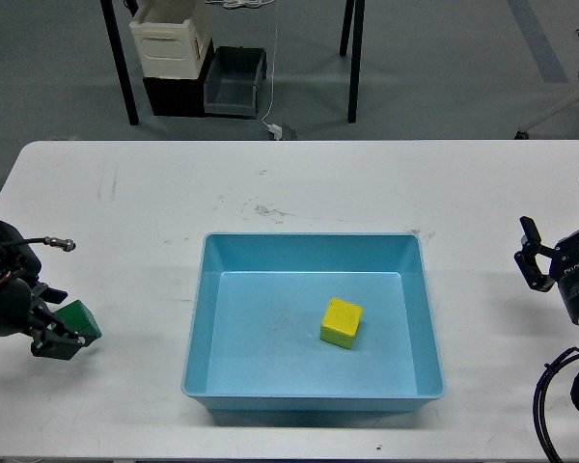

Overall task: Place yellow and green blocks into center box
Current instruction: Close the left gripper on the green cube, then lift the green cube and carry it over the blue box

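1. Table (125, 193): a white top with faint scuffs and dark marks is seen across almost the whole head view, with grey floor beyond its far edge.
2. Center box (198, 328): the light-blue tray is set on the table near its middle, slightly toward the near edge, well apart from both grippers.
3. Right gripper (558, 231): it is held over the table's right edge, and its dark fingers are seen spread apart with nothing between them.
4. Left gripper (66, 333): it is seen at the table's left side, closed around the green block, with a cable looping above it.
5. Yellow block (342, 322): it is found lying inside the tray, on the floor right of the middle, clear of all four walls.
6. Green block (79, 319): it is gripped at the left gripper's tip, tilted, left of the tray and outside it; whether it touches the table cannot be told.
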